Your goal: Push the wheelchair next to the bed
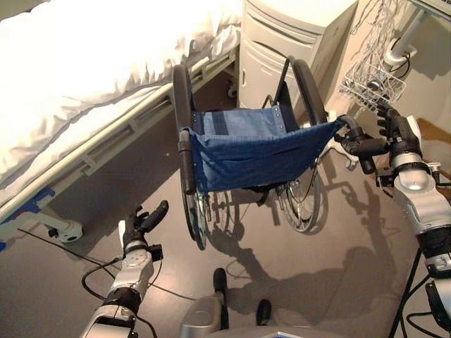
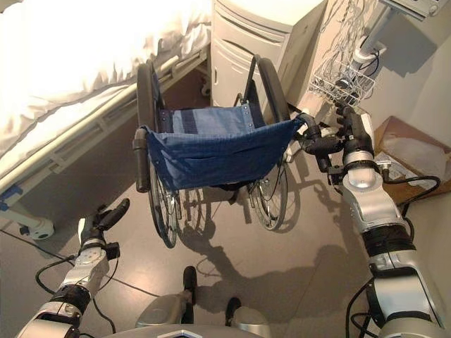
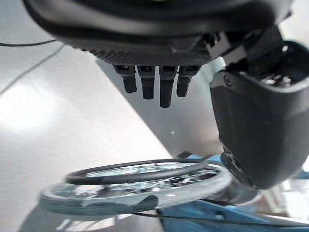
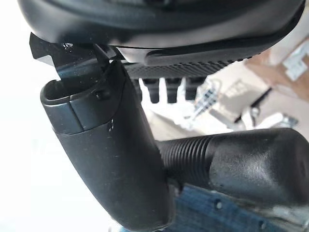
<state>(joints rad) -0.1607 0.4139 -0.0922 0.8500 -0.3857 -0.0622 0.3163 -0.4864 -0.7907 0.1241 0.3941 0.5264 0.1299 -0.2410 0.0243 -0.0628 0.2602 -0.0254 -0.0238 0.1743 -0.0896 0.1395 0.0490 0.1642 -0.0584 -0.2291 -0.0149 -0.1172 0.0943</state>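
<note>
fingers of the right hand (image 1: pixel 398 130) stand fairly straight beside the wheelchair's right push handle (image 1: pixel 352 141), and in the right wrist view the ribbed grip (image 4: pixel 241 166) lies across the palm with the thumb (image 4: pixel 106 159) in front of it, so the hand rests against the handle rather than closing round it; the left hand (image 1: pixel 144 225) hangs low and free, its fingers loosely extended and holding nothing, well apart from the left push handle (image 1: pixel 185 158). going by size: the bed (image 1: pixel 106 77) with its white cover fills the left of the head views, the pale cabinet (image 1: pixel 289 49) stands at its far end, and the wheelchair (image 1: pixel 254 151) with its blue sling back sits between them, its left wheel (image 1: pixel 197 211) near the bed rail but apart from it, angled a little. judged from this, the chair is already close to the bed; what seems left is to draw the hands away. a wire basket (image 1: pixel 372 84) hangs just beyond the right hand.
</note>
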